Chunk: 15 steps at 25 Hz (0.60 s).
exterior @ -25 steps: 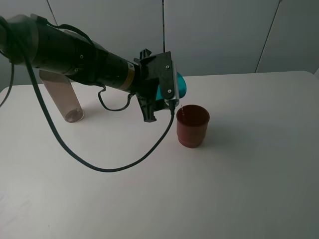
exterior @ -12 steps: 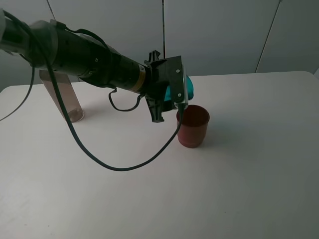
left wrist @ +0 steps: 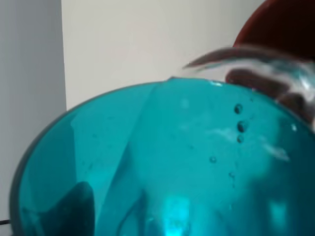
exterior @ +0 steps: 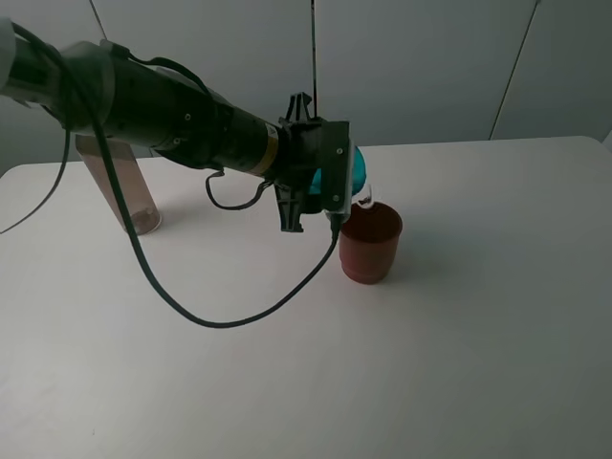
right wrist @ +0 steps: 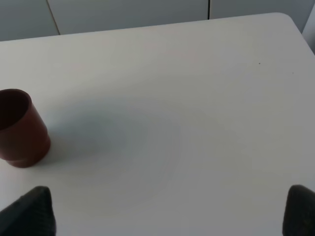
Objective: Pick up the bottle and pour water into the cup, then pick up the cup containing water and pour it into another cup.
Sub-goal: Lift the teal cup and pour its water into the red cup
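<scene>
My left gripper (exterior: 330, 186) is shut on the teal cup (exterior: 356, 172) and holds it tipped on its side, mouth over the dark red cup (exterior: 370, 242). Water runs from the teal cup's rim into the red cup. The left wrist view is filled by the teal cup (left wrist: 162, 167) with water at its lip and the red cup's rim (left wrist: 280, 24) beyond. The brownish bottle (exterior: 120, 186) stands on the table at the far left, behind the left arm. The red cup (right wrist: 19, 129) also shows in the right wrist view, far from my right gripper (right wrist: 167, 216), whose fingertips (right wrist: 32, 209) stand wide apart.
The white table (exterior: 459, 335) spreads around the cups. A black cable (exterior: 206, 320) hangs from the left arm and loops low over the table in front of the red cup. A grey wall stands behind the table.
The left gripper has moved right over the red cup and rolled the teal cup further onto its side. Water now spills from its rim. The bottle and red cup have not moved.
</scene>
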Motion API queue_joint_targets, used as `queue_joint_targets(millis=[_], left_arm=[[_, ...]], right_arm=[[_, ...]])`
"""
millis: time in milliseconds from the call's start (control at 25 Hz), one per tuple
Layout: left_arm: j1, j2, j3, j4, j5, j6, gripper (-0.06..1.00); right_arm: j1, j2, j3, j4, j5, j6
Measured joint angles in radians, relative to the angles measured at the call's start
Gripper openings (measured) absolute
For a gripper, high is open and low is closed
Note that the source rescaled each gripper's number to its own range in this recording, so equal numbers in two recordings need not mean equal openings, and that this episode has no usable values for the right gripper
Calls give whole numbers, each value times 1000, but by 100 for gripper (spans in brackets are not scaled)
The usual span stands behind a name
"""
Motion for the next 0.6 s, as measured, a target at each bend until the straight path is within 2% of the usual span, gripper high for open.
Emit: queue_joint_targets(millis=[600], left_arm=[[-8, 0, 0, 0, 55, 103, 15]], right_arm=[[0, 0, 0, 0, 0, 0]])
